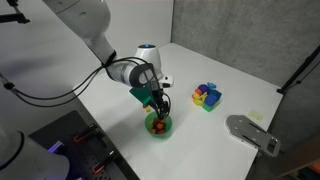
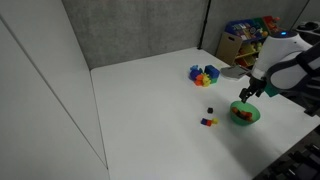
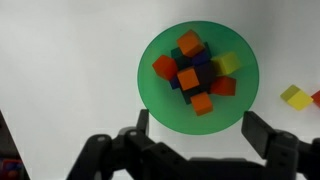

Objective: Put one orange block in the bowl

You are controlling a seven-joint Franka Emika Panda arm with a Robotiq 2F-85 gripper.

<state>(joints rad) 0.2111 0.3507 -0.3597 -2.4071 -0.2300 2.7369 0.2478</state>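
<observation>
The green bowl (image 3: 198, 120) fills the middle of the wrist view and holds several small blocks. Among them are orange blocks (image 3: 188, 78), a red one, a yellow one and dark ones. My gripper (image 3: 196, 128) hangs right above the bowl with its fingers wide open and nothing between them. In both exterior views the gripper (image 1: 158, 103) (image 2: 247, 93) hovers just over the bowl (image 1: 159, 126) (image 2: 244, 113).
A blue, yellow and purple cluster of toy blocks (image 1: 207, 96) (image 2: 204, 74) stands on the white table. Four tiny blocks (image 2: 209, 121) lie loose near the bowl; a yellow block (image 3: 295, 96) shows at the wrist view's right edge. A grey device (image 1: 251, 132) sits near the table edge.
</observation>
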